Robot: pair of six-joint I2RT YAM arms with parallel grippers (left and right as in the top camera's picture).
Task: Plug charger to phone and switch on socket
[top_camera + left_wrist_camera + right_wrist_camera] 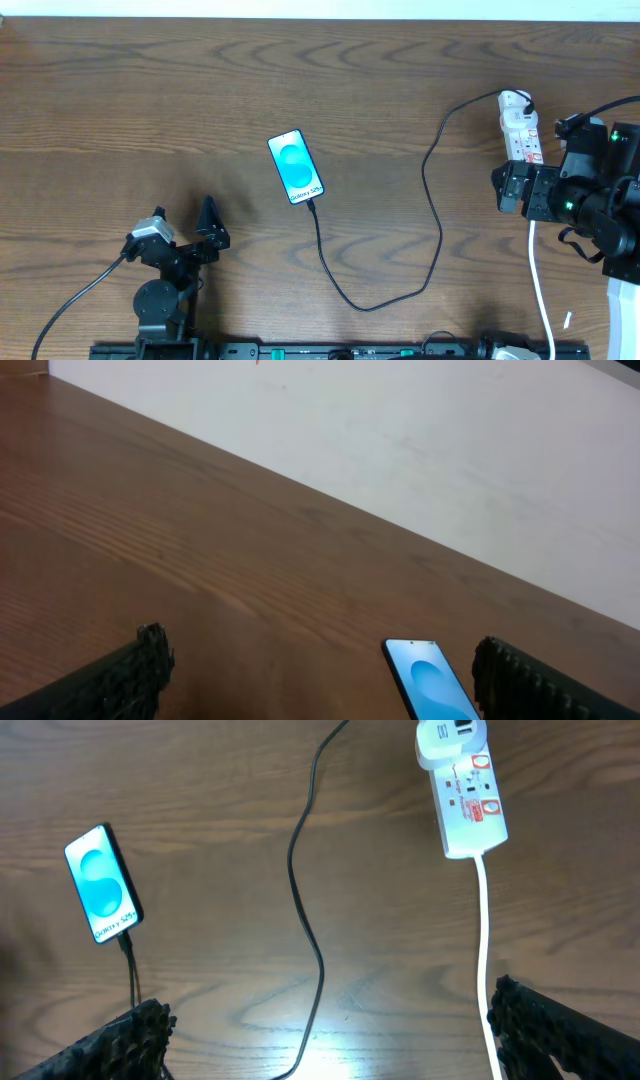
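Note:
The phone (296, 166) lies flat mid-table, blue-and-cyan screen up; it also shows in the left wrist view (430, 682) and the right wrist view (101, 883). The charger (436, 215), a thin black cable, has its small plug seated in the phone's near end (312, 203) and loops round to the socket (519, 122), a white power strip with red marks at the right, also in the right wrist view (464, 786). My left gripper (185, 230) is open and empty, near-left of the phone. My right gripper (524, 188) is open and empty, just near of the socket.
The socket's thick white cord (541, 290) runs from the strip toward the table's front edge, past the right arm. A white wall (420, 450) stands behind the table's far edge. A small white scrap (567, 321) lies at the front right.

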